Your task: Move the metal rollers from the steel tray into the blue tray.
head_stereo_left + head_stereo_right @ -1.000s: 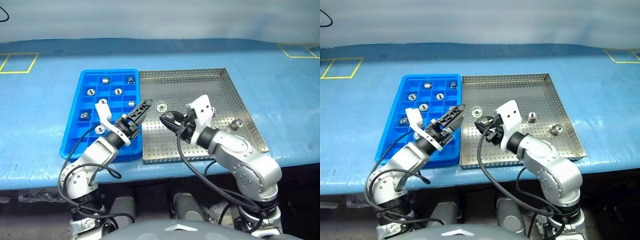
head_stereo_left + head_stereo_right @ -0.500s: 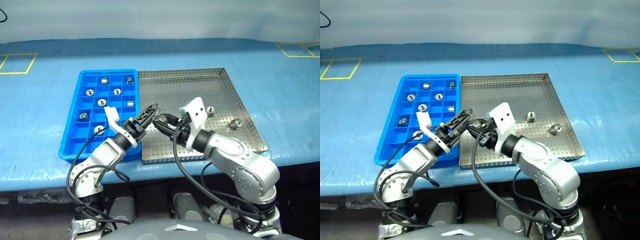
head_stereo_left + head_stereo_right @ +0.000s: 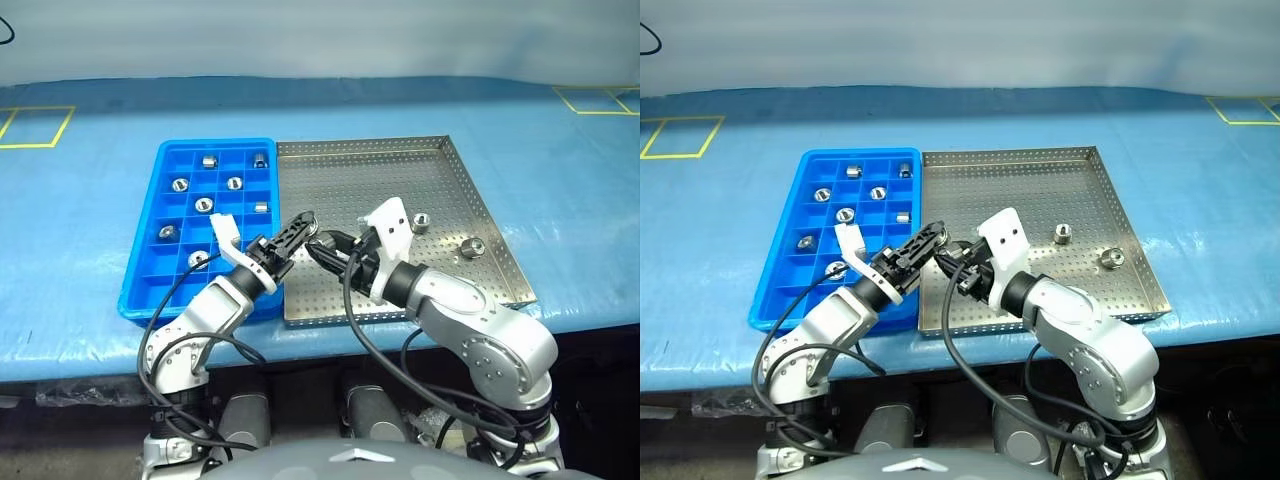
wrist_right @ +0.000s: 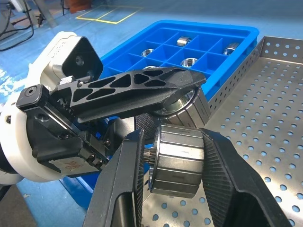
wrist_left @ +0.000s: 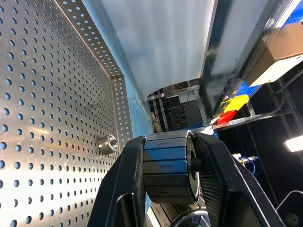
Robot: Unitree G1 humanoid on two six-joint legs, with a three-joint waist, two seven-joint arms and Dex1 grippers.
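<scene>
Where the two grippers meet: above the near left part of the steel tray (image 3: 380, 170), close to the blue tray (image 3: 150, 235), fingertips almost nose to nose.
Left gripper (image 3: 305, 222): jaws closed down on a ribbed metal roller (image 5: 168, 168), which sits squarely between its two black fingers (image 5: 130, 189) in the left wrist view.
Right gripper (image 3: 322, 243): jaws likewise clamped on a metal roller, gripped by its sides in the right wrist view, with the left gripper's finger lying just across the top of it.
One roller or two: two, each gripper holds its own piece.
Height: the held pieces are up off the perforated floor.
Loose rollers (image 3: 421, 221): two lie on the steel tray's right side, apart from each other, the nearer one (image 3: 471, 247) close to the right rim.
Sorted rollers (image 3: 234, 183): several sit singly in separate compartments of the blue tray.
Trays: side by side, long edges touching, blue on the left.
Table (image 3: 560, 190): covered in blue sheeting, with yellow tape squares (image 3: 35, 125) at the far corners.
</scene>
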